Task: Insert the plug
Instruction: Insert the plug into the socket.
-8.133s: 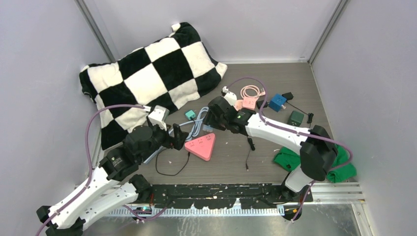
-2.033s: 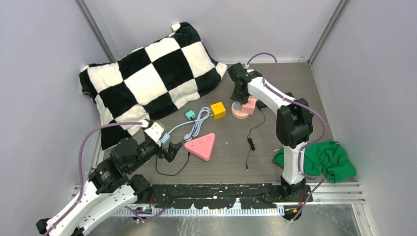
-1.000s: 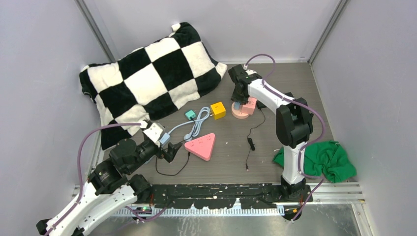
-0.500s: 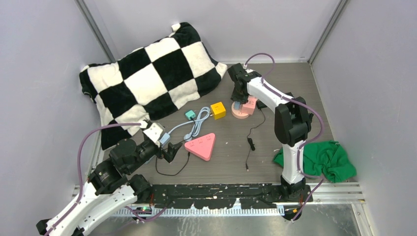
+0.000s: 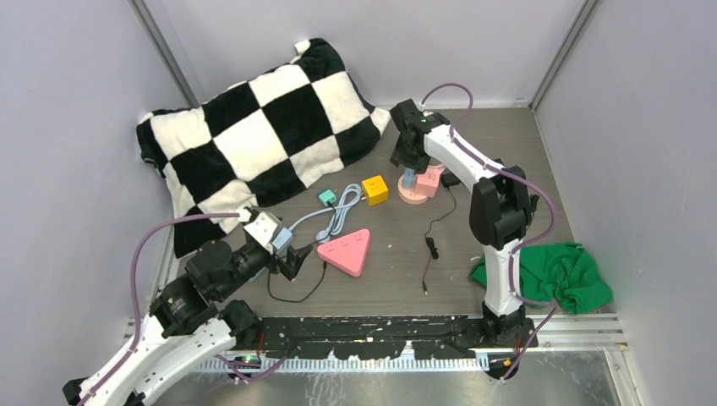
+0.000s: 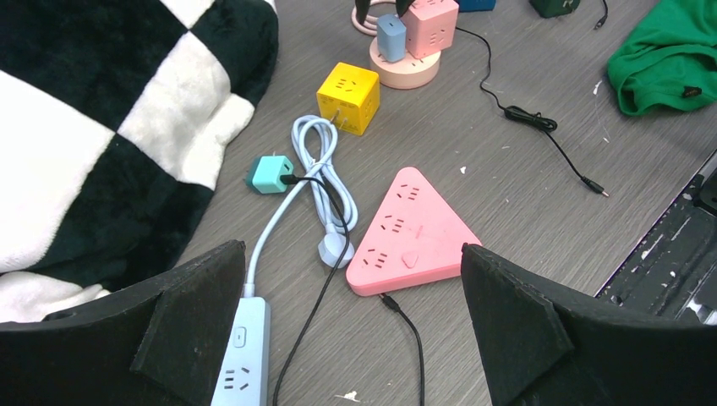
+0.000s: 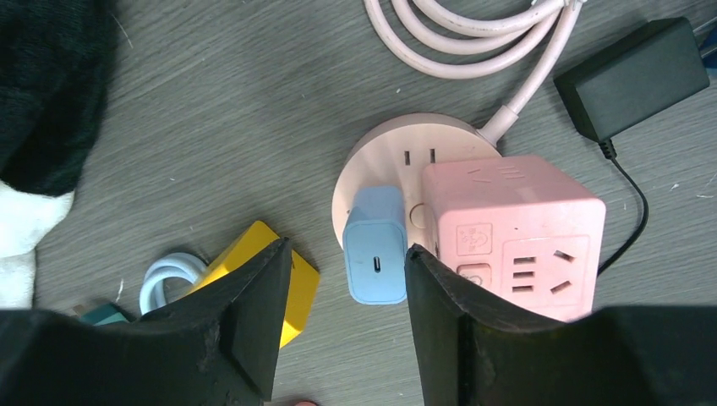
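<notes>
A light-blue plug (image 7: 374,254) stands upright in the round pink socket base (image 7: 380,152), beside a pink cube socket (image 7: 507,228) on the same base. My right gripper (image 7: 347,251) hovers just above it, open. Its fingers stand either side of the plug, with a clear gap on the left. In the top view the plug (image 5: 409,179) shows just below the right gripper (image 5: 407,162). My left gripper (image 6: 353,254) is open and empty, high up to the left of the pink triangular power strip (image 6: 412,234).
A yellow cube socket (image 5: 374,189), a teal adapter (image 5: 326,197) and a coiled light-blue power strip cable (image 6: 325,169) lie mid-table. A black adapter (image 7: 630,76) lies to the right of the pink base. A checkered pillow (image 5: 254,127) is at back left and a green cloth (image 5: 558,275) at front right.
The right gripper's jaws have spread apart off the blue plug and the wrist has lifted slightly. The plug stays standing in the pink base. The left arm has not moved.
</notes>
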Tool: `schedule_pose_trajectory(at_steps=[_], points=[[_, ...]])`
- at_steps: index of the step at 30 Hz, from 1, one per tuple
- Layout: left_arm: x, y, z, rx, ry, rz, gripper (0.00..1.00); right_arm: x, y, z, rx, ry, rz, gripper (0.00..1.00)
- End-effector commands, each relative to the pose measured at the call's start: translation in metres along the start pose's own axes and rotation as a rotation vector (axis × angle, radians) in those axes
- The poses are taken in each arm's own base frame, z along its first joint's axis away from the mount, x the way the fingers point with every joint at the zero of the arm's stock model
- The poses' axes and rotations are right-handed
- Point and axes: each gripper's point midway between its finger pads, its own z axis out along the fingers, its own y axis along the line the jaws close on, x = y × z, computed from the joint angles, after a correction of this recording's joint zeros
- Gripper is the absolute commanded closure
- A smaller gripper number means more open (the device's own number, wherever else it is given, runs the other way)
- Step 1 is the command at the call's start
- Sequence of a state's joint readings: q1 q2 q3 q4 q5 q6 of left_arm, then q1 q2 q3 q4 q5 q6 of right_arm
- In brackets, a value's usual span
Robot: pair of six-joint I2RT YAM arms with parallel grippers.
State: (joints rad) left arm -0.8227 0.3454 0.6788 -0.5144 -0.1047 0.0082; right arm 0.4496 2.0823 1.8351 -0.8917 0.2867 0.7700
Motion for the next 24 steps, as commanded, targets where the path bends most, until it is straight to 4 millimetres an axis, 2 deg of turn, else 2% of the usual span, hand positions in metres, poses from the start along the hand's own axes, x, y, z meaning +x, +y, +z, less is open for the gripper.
schedule_pose_trajectory(at_steps=[1,4,6,10,13,17,22,24], points=[[-0.009,0.002,0.0,-0.01,-0.044,-0.009,0.0,-0.019,0.008,-0.025,-0.035,-0.047,0.026,0.43],[-0.01,0.002,-0.001,-0.011,-0.047,-0.009,0.0,-0.023,0.01,-0.034,-0.051,-0.054,0.02,0.45],[-0.01,0.002,0.0,-0.01,-0.046,-0.009,0.0,-0.025,0.01,-0.04,-0.061,-0.066,0.02,0.5],[-0.01,0.002,-0.001,-0.01,-0.048,-0.009,0.0,-0.026,0.009,-0.043,-0.076,-0.074,0.008,0.71],[-0.01,0.002,0.0,-0.009,-0.045,-0.009,0.0,-0.021,0.008,-0.038,-0.07,-0.064,0.001,0.8],[-0.009,0.002,0.0,-0.01,-0.041,-0.008,0.0,-0.008,-0.001,-0.019,-0.032,-0.041,-0.005,0.84],[-0.009,0.002,0.0,-0.01,-0.039,-0.008,0.0,0.031,-0.02,0.019,0.054,0.062,-0.017,0.84],[-0.008,0.002,0.001,-0.01,-0.037,-0.008,0.0,0.04,-0.025,0.027,0.071,0.082,-0.016,0.85]])
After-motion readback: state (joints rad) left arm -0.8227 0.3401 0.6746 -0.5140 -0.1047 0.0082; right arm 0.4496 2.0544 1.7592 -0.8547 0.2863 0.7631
